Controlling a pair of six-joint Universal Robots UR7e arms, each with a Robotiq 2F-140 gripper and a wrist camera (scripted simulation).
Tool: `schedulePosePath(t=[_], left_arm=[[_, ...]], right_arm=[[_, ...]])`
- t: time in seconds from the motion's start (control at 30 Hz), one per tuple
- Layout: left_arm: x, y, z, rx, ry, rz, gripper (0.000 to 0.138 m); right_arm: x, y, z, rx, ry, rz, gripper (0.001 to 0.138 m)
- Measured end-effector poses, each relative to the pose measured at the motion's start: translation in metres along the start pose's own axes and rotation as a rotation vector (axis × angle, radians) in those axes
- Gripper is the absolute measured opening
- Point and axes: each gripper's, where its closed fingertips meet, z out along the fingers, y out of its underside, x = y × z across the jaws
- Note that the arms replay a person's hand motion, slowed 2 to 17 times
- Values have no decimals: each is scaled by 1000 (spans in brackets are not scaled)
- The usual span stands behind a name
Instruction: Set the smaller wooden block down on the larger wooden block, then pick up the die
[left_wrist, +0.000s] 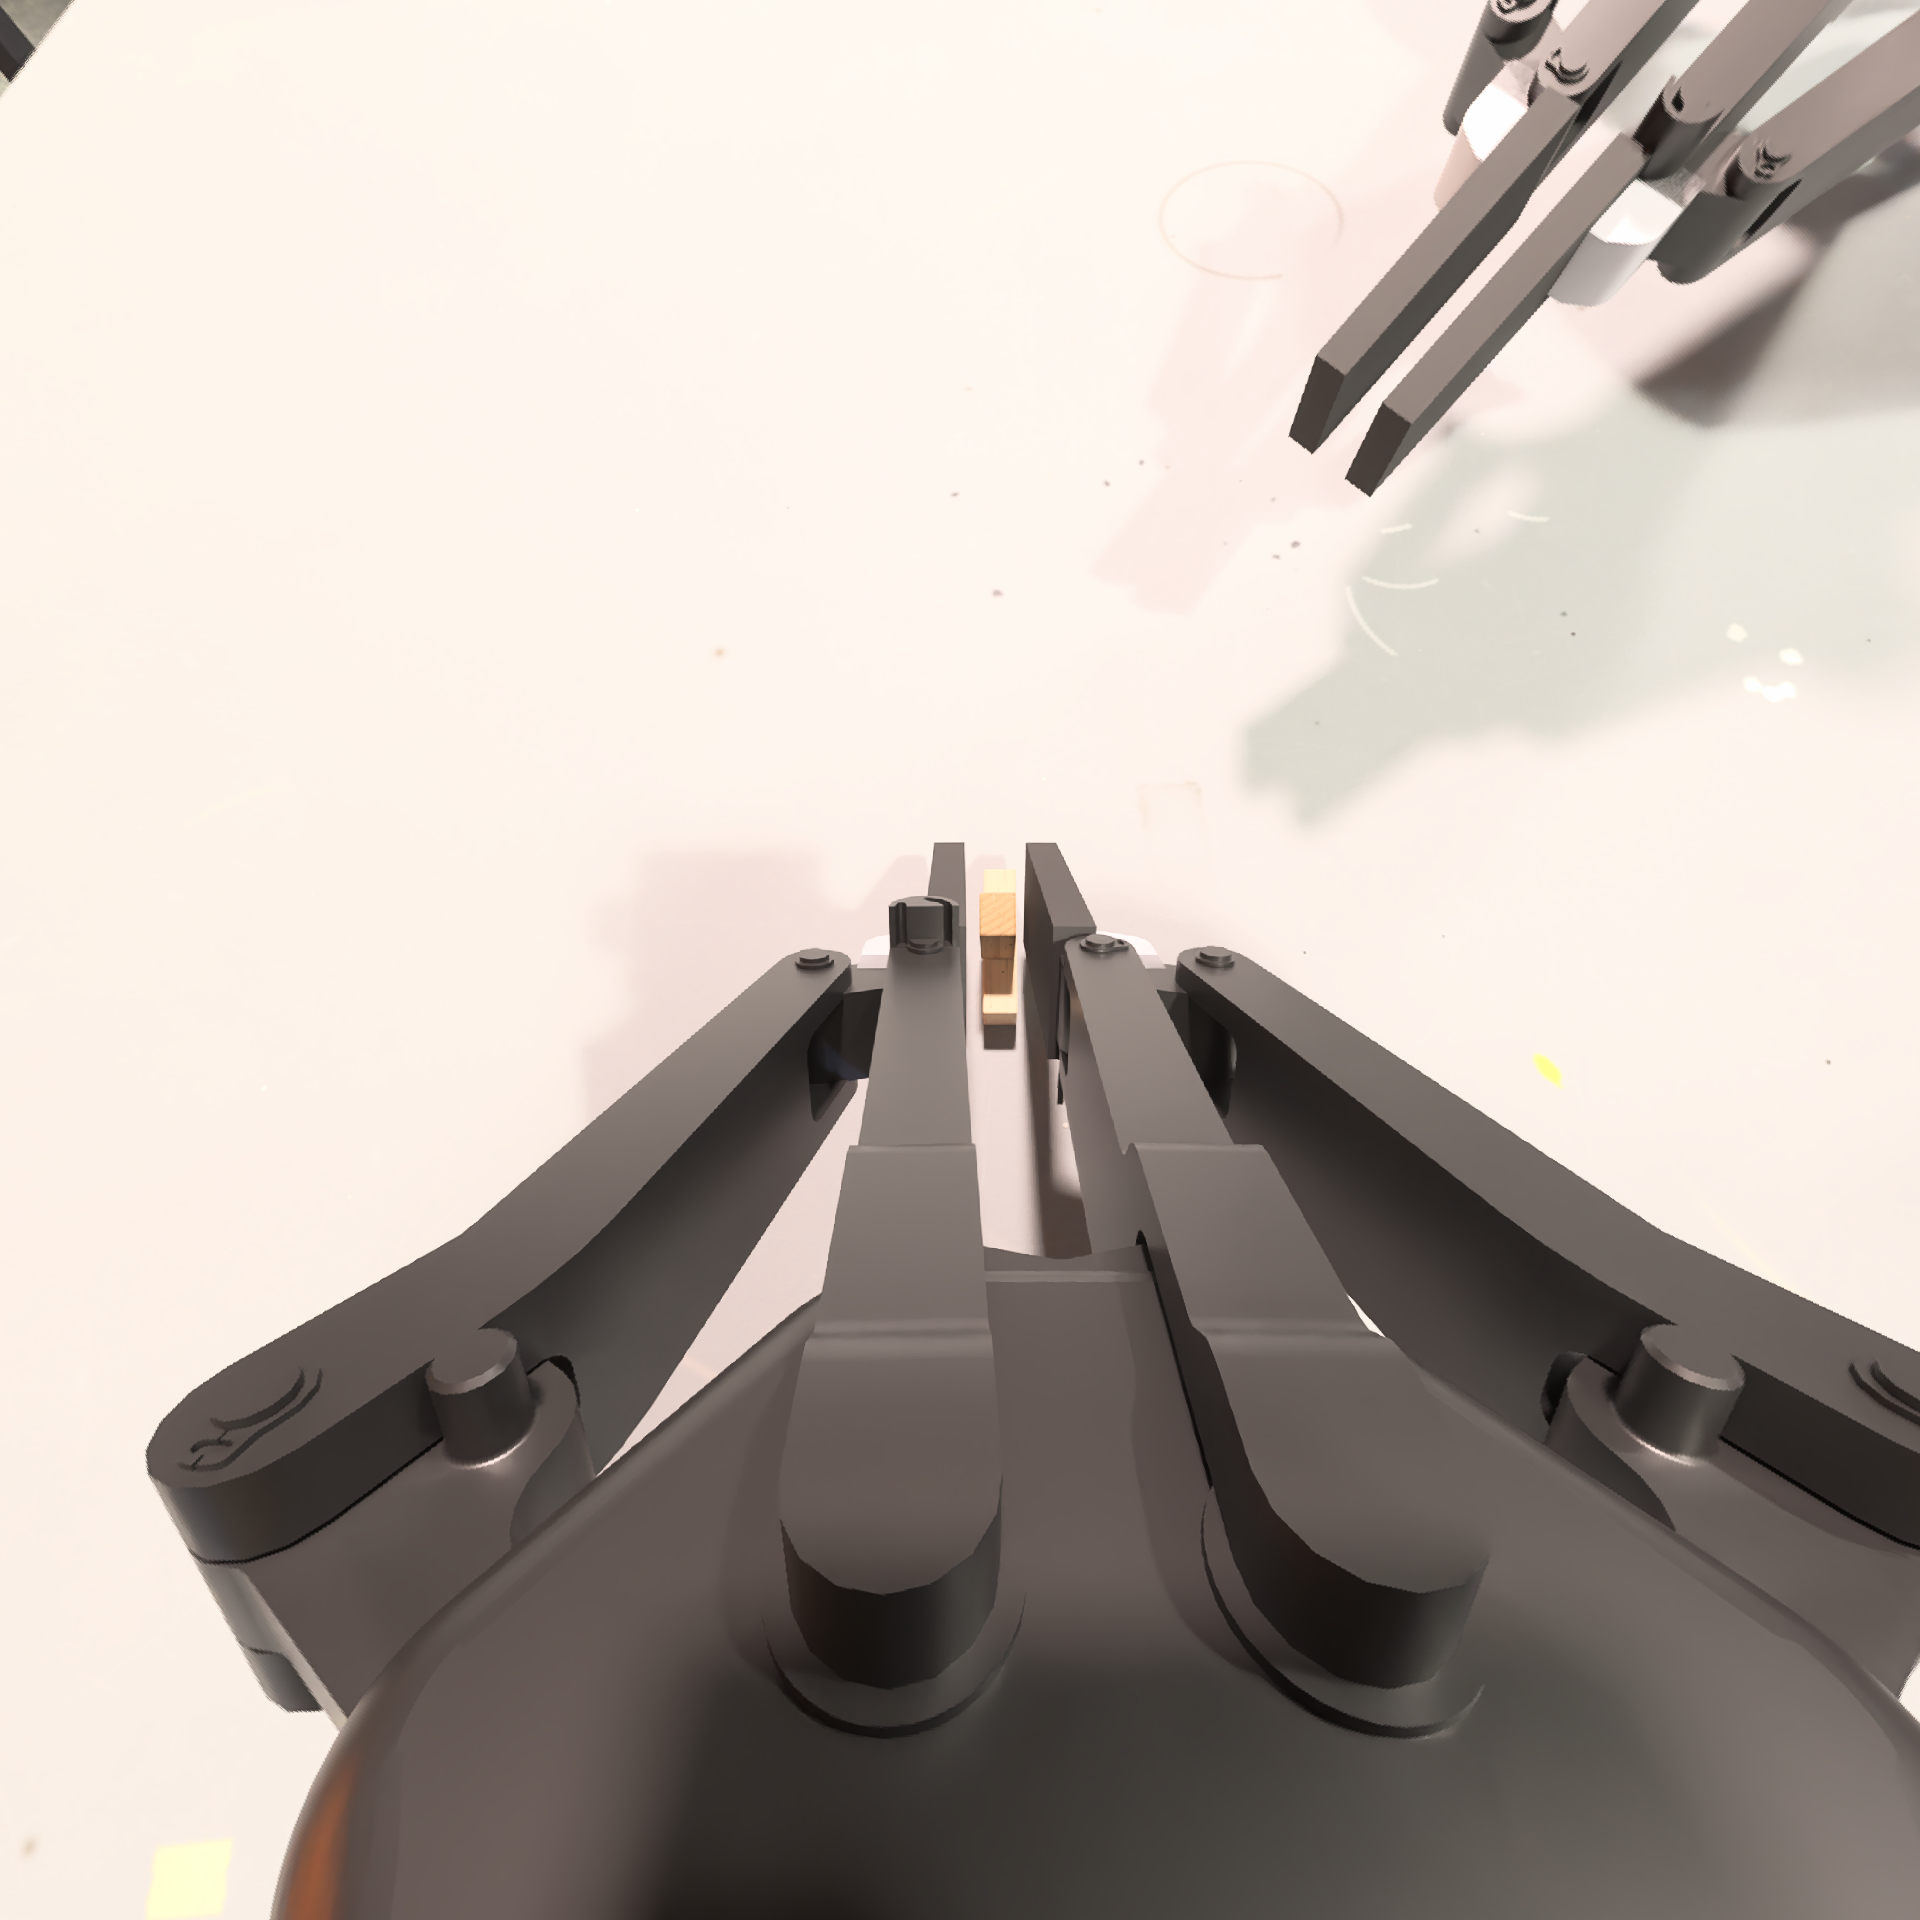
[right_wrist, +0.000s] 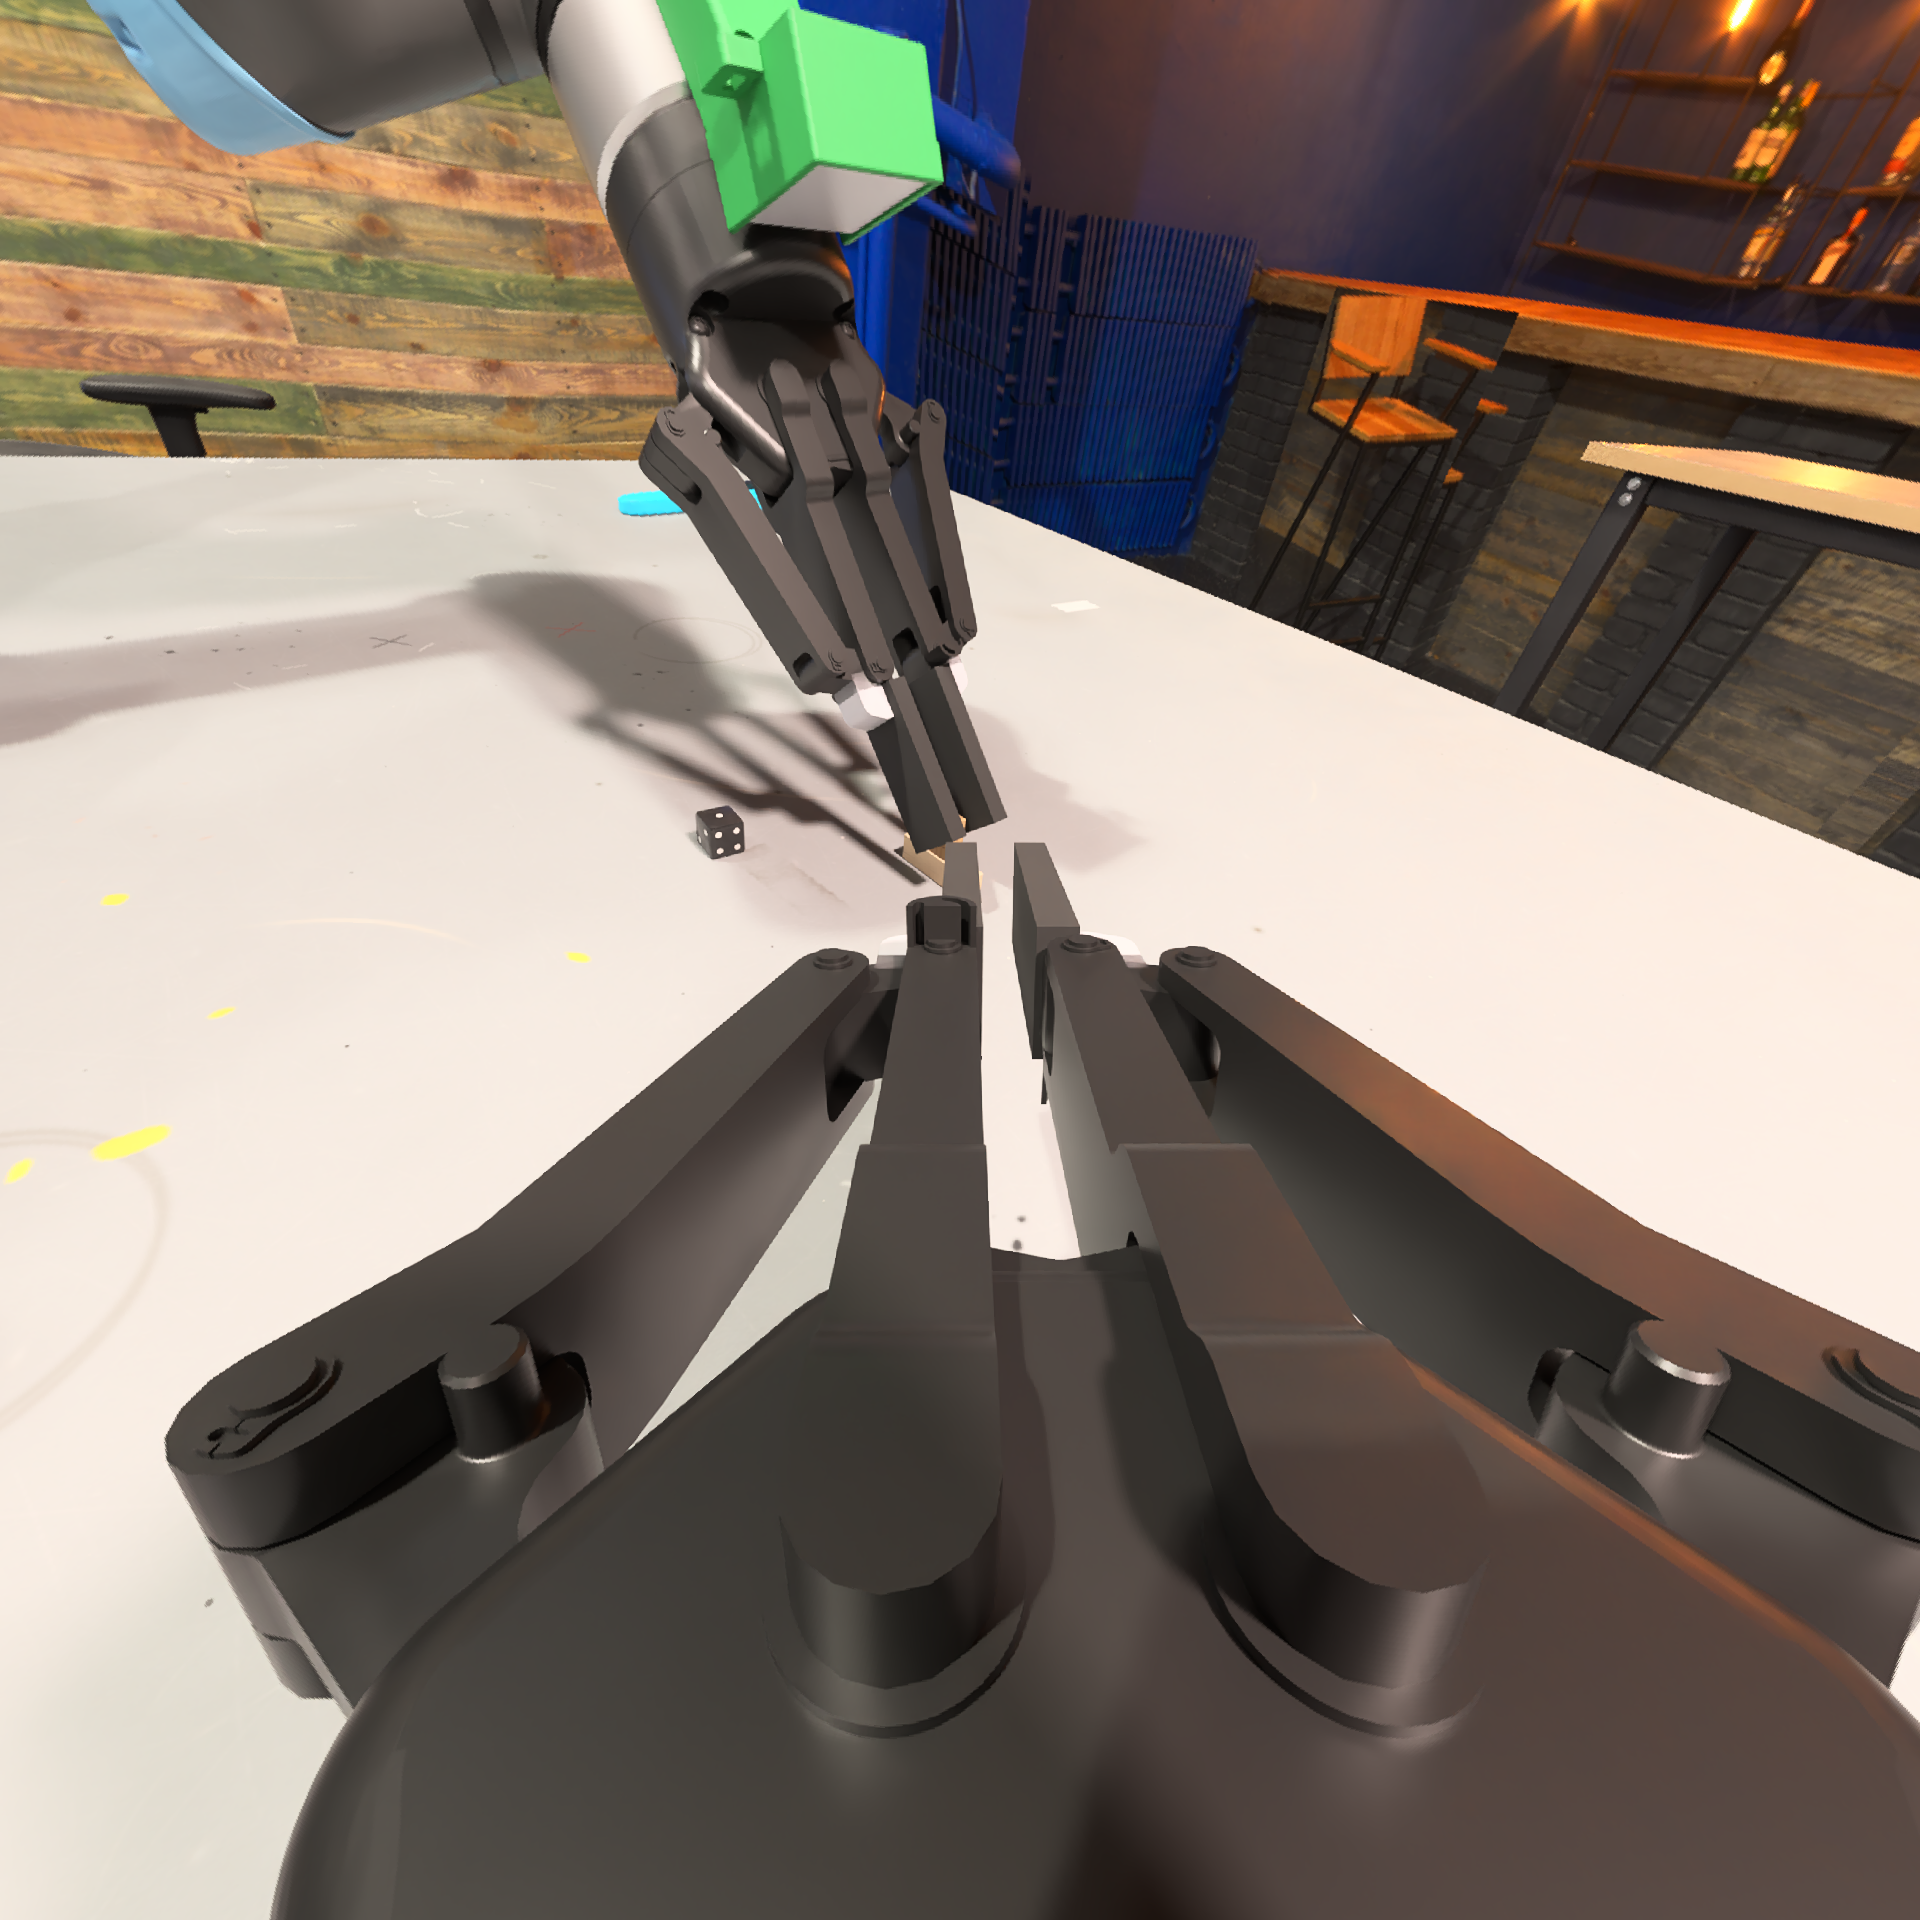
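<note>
My left gripper (left_wrist: 995, 857) is closed to a narrow gap around the smaller wooden block (left_wrist: 997, 902), a tan piece seen between its fingers. The smaller block rests on or just above the paler larger wooden block (left_wrist: 997, 1003). In the right wrist view the left gripper (right_wrist: 961, 826) points steeply down, with its tips at a tan block (right_wrist: 923, 858) on the table. The black die (right_wrist: 720, 831) with white pips sits on the table to the left of the blocks, untouched. My right gripper (right_wrist: 995, 862) hovers close by, nearly shut and empty. It also shows in the left wrist view (left_wrist: 1345, 442).
The white table (right_wrist: 1351, 831) has yellow paint spots and faint pen marks. Its far edge runs diagonally at the right (right_wrist: 1455, 686). A small blue object (right_wrist: 649, 504) lies far back. The two grippers' tips look very close together in the right wrist view, but are apart.
</note>
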Motion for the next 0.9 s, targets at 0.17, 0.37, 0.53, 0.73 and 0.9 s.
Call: schedulePosePath(t=[0.17, 0.37, 0.53, 0.73, 0.9], left_arm=[[-3, -4, -6, 35, -20, -9, 22], [-4, -11, -23, 81, -34, -13, 22], [6, -10, -40, 87, -12, 18, 19], [29, 7, -52, 34, 52, 33, 18], [44, 28, -55, -36, 70, 32, 18]], right_arm=[[0, 2, 1, -8, 4, -2, 10], [1, 2, 1, -10, 9, 1, 10], [1, 3, 1, -15, 13, 1, 10], [1, 4, 1, -18, 15, -2, 9], [1, 4, 1, -20, 10, -2, 9]])
